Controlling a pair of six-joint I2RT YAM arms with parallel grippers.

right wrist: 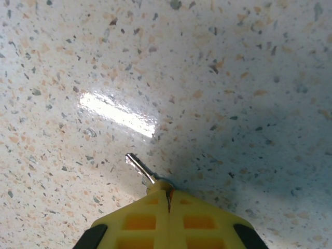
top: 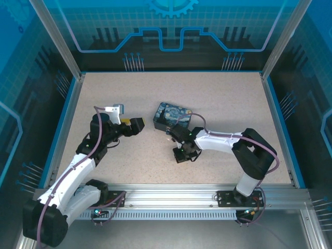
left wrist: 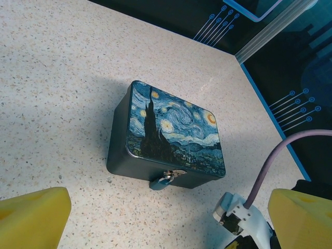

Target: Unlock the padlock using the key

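The right gripper (right wrist: 167,193) is pinching the key (right wrist: 139,169) by its head, fingers (right wrist: 140,223) closed tight on it. The bare blade is poking out toward 10 o'clock, low over the speckled table (right wrist: 249,78); whether the tip is touching the surface I cannot tell. I am judging that key to be light, stiff and slick, a thin metal thing liable to be twisting in the grip if the blade is meeting the keyhole off-line. So the head is the right place to be holding it, with the whole blade left free. The padlock (left wrist: 163,180) is hanging at the 6 o'clock edge of the box (left wrist: 174,129), on its front wall. It is looking small, hard and probably loose on its shackle, so it may be needing steadying by its body. The left gripper (left wrist: 168,215) is standing wide and holding nothing, with the box at about 3 o'clock from it. The left wrist view is giving the padlock's place on the box plainly, where the top view is leaving it too small to read, and the right wrist view is giving the grip on the key. The top view is placing the right gripper (top: 184,154) at about 6 o'clock of the box (top: 173,116) and the left gripper (top: 134,126) at its 9 o'clock, both near it, neither touching.
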